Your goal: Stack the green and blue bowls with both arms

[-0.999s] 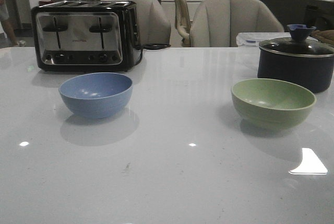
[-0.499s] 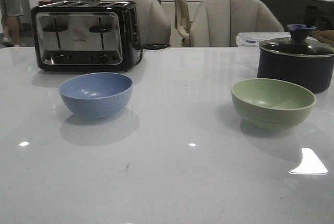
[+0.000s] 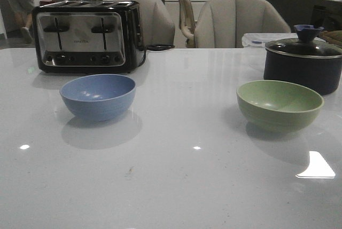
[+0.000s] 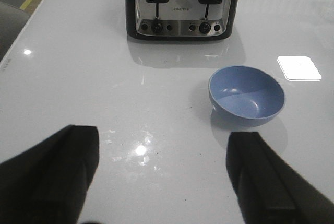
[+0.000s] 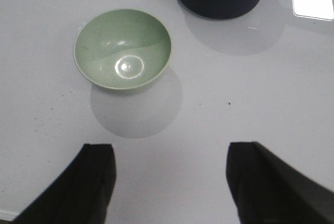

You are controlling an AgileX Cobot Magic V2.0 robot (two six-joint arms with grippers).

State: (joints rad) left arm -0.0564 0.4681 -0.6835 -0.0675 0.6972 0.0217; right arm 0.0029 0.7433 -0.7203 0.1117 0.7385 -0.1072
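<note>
Blue bowl (image 3: 98, 96), green bowl (image 3: 279, 104), well apart

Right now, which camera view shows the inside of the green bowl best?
The right wrist view: it looks down into the green bowl, so its whole empty inside and rim show. The front view shows the bowl from the side, mostly its outer wall and only the far inner wall. The left wrist view does not show it.
</note>
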